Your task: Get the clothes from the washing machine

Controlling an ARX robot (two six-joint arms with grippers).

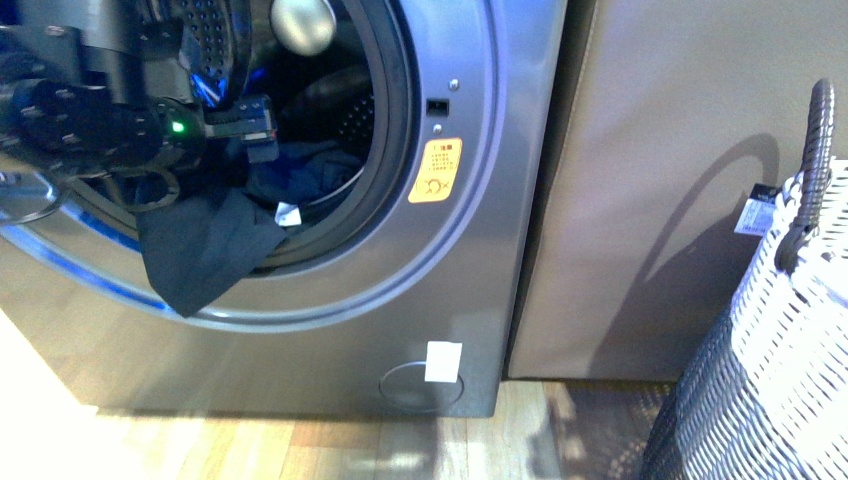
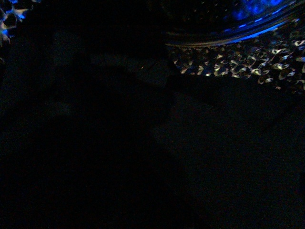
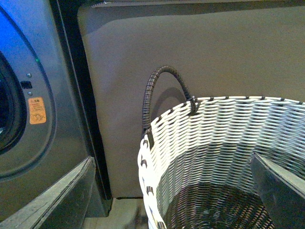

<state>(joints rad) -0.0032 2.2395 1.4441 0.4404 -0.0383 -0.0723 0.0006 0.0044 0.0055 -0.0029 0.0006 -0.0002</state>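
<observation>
The grey washing machine (image 1: 480, 200) stands with its porthole open. The dark navy clothes (image 1: 205, 250) spill from the drum over the door seal and hang down, with a small white tag (image 1: 288, 213) showing. My left gripper (image 1: 258, 130) reaches into the drum mouth from the left and is shut on the clothes. The left wrist view is dark. My right gripper (image 3: 171, 200) is open and empty above the woven basket (image 3: 224, 102). It is out of the front view. The washing machine also shows in the right wrist view (image 3: 47, 124).
The grey-white woven basket (image 1: 790, 350), with a dark loop handle (image 1: 812, 170), stands at the right on the wooden floor. A plain grey panel (image 1: 680, 180) fills the space between machine and basket. An orange sticker (image 1: 435, 170) and a white label (image 1: 443, 361) mark the machine's front.
</observation>
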